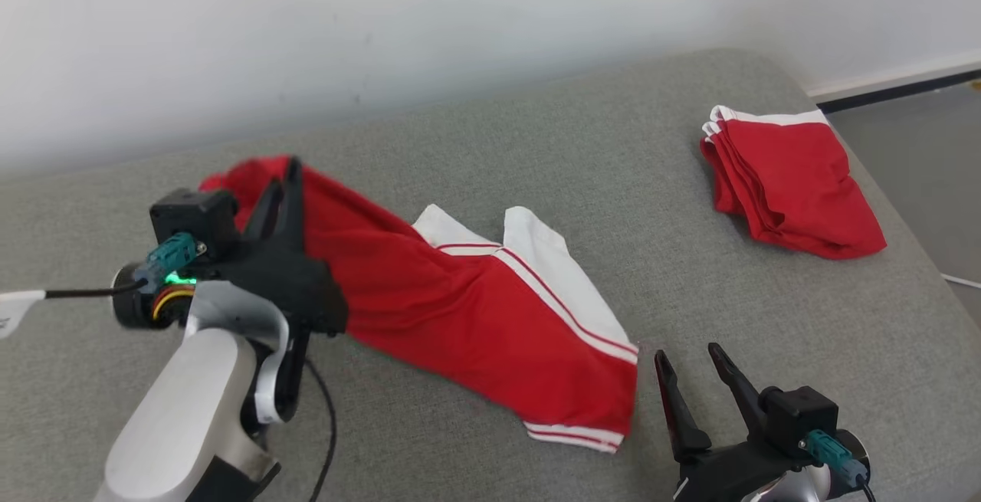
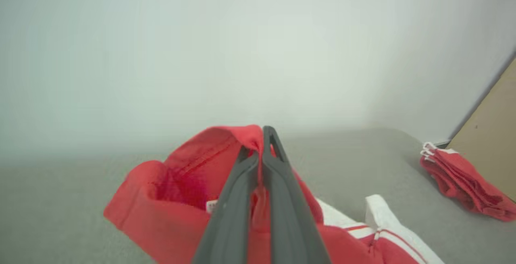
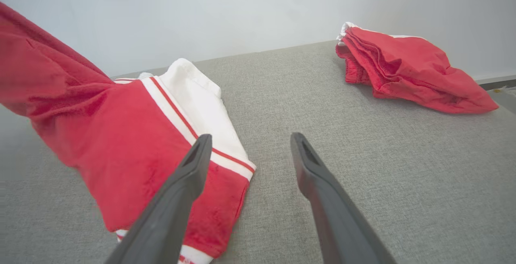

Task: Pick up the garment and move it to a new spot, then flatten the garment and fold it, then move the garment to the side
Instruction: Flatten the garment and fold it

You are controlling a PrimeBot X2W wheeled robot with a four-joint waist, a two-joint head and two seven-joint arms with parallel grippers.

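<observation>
Red garment [image 1: 460, 310]: sprawled on grey cushion [image 1: 536, 142], left end raised.
Left gripper [image 1: 282, 176]: jaws closed, pinching that raised red end.
Right gripper [image 1: 687, 350]: jaws wide apart, empty, beside striped hem [image 1: 575, 434].
White tag [image 2: 211, 206]: writing too blurred to read.
</observation>
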